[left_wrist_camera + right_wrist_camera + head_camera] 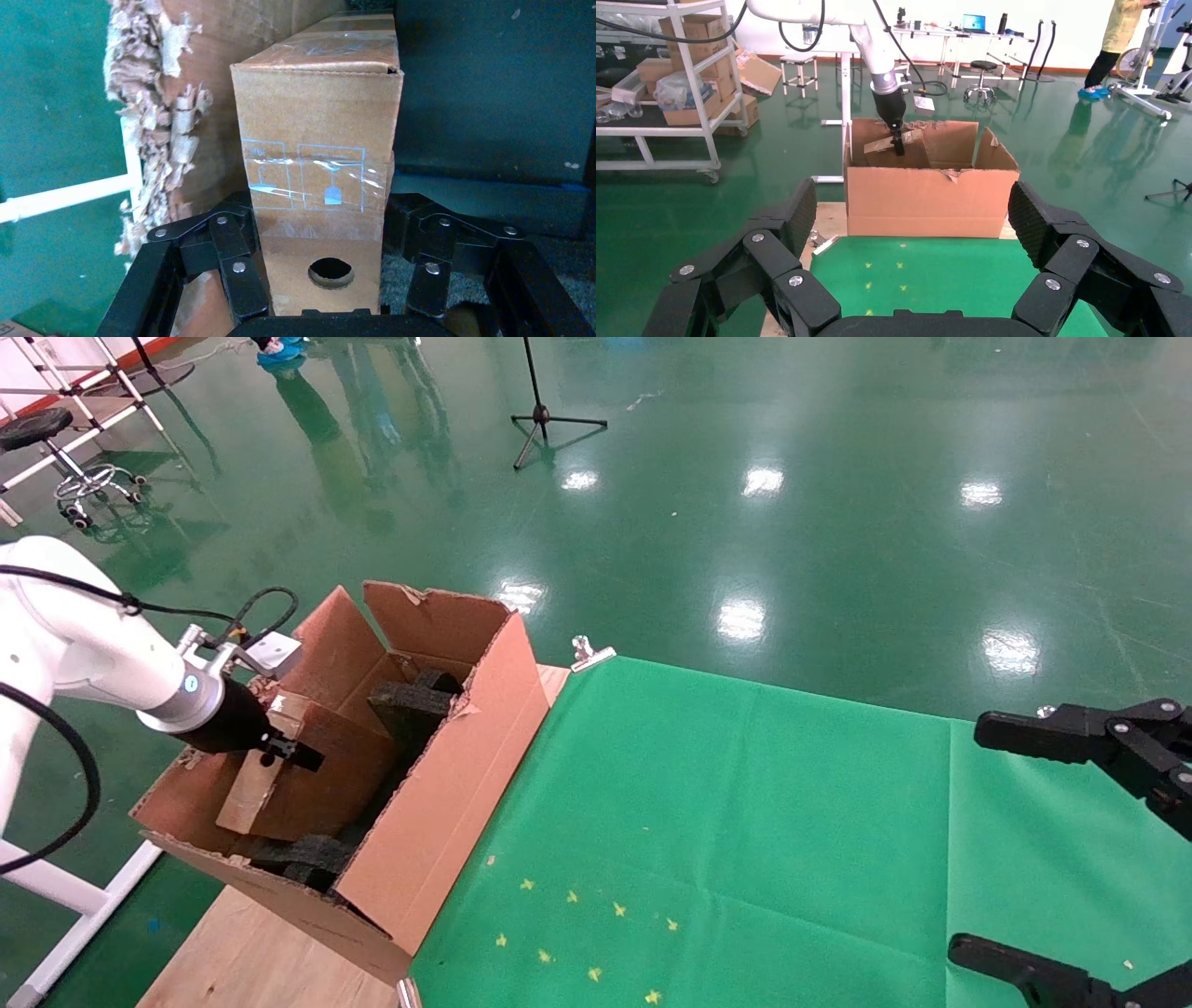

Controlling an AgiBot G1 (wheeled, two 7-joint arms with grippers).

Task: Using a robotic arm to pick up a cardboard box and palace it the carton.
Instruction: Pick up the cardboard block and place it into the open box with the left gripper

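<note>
Brown taped box [320, 175] is sitting clamped between the left gripper [279, 750] fingers [235, 263], gripped at the holed end so its length is pointing away from the wrist, likely for lowering in. At left of the head frame, it is hanging tilted inside the carton [447, 794], over the black foam [410, 705], not released yet. Right gripper [905, 281] is idling spread wide and empty at the lower right, over the green cloth [745, 803].
</note>
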